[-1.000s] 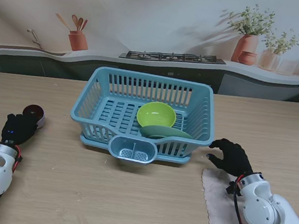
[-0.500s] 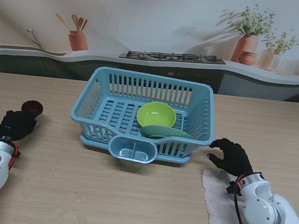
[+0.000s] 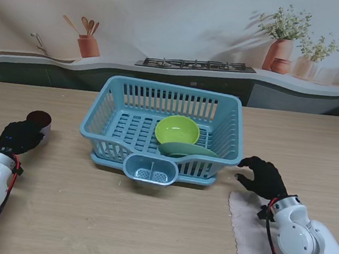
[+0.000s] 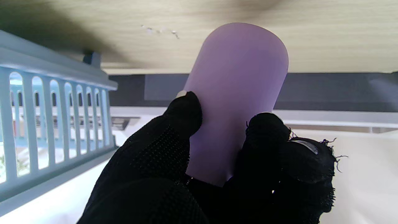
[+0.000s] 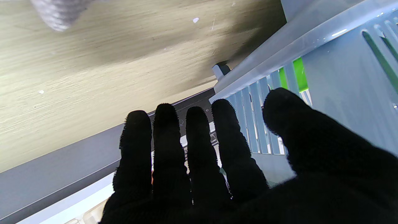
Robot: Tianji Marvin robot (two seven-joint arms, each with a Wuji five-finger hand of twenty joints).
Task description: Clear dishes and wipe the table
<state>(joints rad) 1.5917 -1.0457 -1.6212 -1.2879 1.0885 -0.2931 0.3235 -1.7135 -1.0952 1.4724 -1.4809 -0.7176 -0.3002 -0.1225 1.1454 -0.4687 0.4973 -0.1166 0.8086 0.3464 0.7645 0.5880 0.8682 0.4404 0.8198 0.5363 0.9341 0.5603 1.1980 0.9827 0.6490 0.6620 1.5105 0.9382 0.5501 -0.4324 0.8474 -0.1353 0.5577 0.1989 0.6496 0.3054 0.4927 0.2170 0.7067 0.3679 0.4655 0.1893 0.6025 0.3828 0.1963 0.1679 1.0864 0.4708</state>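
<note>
The left hand [image 3: 19, 136] is closed around a purple cup [image 4: 236, 93] at the far left of the surface [image 3: 146, 222], well apart from the blue rack [image 3: 123, 106]. The right hand [image 3: 265, 178] holds nothing, fingers [image 5: 164, 140] spread, just beside the rack's right corner, at the far edge of the cloth [image 3: 249, 231]. A green bowl [image 3: 177, 130] and a darker plate [image 3: 188, 149] sit inside the rack.

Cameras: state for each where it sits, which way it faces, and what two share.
Stand: above the shoulders, looking down at the rack; both arms show.
Left wrist: along the fingers of the left hand gripping the purple cup.
Right wrist: along the open right hand toward the rack.
Shared: the rack.
</note>
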